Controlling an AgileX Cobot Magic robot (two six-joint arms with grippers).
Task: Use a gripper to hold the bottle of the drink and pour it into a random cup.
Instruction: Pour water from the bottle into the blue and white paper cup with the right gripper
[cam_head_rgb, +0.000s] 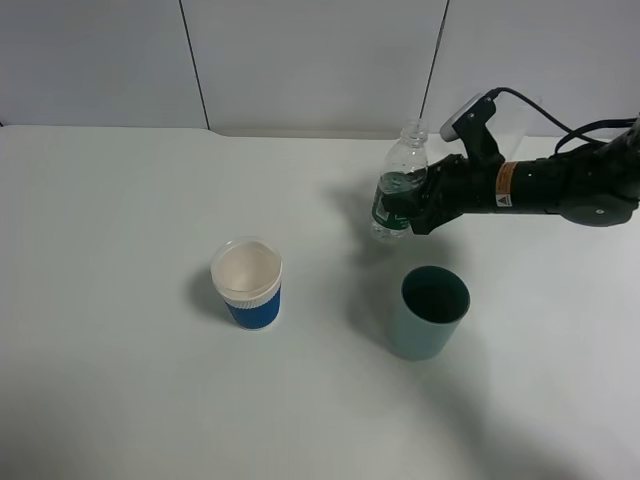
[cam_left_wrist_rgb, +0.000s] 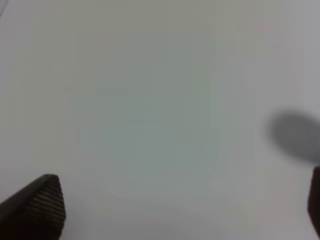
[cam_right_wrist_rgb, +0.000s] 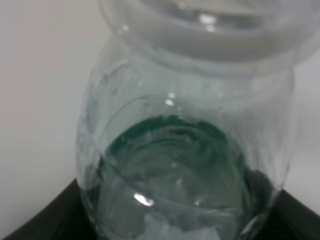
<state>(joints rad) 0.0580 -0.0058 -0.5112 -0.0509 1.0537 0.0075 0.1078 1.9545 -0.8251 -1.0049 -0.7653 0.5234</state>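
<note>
Though in view, bottle label illegible.

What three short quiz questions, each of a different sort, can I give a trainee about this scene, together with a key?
1. True or false: the right gripper is shut on the bottle.
2. Fill in the missing word: in the high view, the blue-sleeved cup stands to the ___ of the teal-green cup.
3. Which one is nearer to the bottle? A) the blue-sleeved cup; B) the teal-green cup; C) both are equally near.

Key: 1 true; 2 left; 3 B.
</note>
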